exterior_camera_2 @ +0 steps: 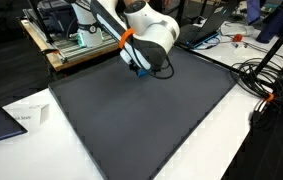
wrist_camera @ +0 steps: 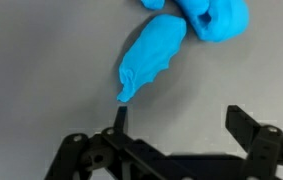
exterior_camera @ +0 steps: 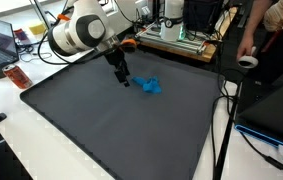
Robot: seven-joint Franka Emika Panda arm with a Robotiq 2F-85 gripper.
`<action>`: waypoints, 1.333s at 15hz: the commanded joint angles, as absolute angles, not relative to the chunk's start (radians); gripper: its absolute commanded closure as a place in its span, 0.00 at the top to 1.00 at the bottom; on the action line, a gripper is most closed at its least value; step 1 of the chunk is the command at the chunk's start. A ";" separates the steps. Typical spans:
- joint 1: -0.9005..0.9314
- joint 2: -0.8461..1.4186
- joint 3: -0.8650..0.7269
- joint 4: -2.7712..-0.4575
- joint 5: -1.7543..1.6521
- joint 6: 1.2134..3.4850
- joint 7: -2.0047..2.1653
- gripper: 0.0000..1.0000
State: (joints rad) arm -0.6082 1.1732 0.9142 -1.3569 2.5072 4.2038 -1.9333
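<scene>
While apart, fingers [wrist_camera: 243,126] beside blue cloth [wrist_camera: 153,58]

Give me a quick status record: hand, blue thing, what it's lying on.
hand: open, holding nothing, low over the mat
blue thing: crumpled, lying on the mat just beyond the hand; not between the fingers
nearest point: its pointed end lies by one fingertip; cannot tell whether they touch
mat: dark gray, flat on a white table
views: the blue thing shows beside the hand in an exterior view
</scene>
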 commanded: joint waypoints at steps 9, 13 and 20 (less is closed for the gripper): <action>-0.541 1.104 0.885 -1.328 2.507 4.210 -1.933 1.00; -0.491 1.036 0.847 -1.357 2.507 4.195 -1.897 1.00; -0.415 0.922 0.802 -1.452 2.507 4.196 -1.810 1.00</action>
State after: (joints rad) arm -0.4391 0.9993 0.8346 -1.3706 2.5072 4.2036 -1.8596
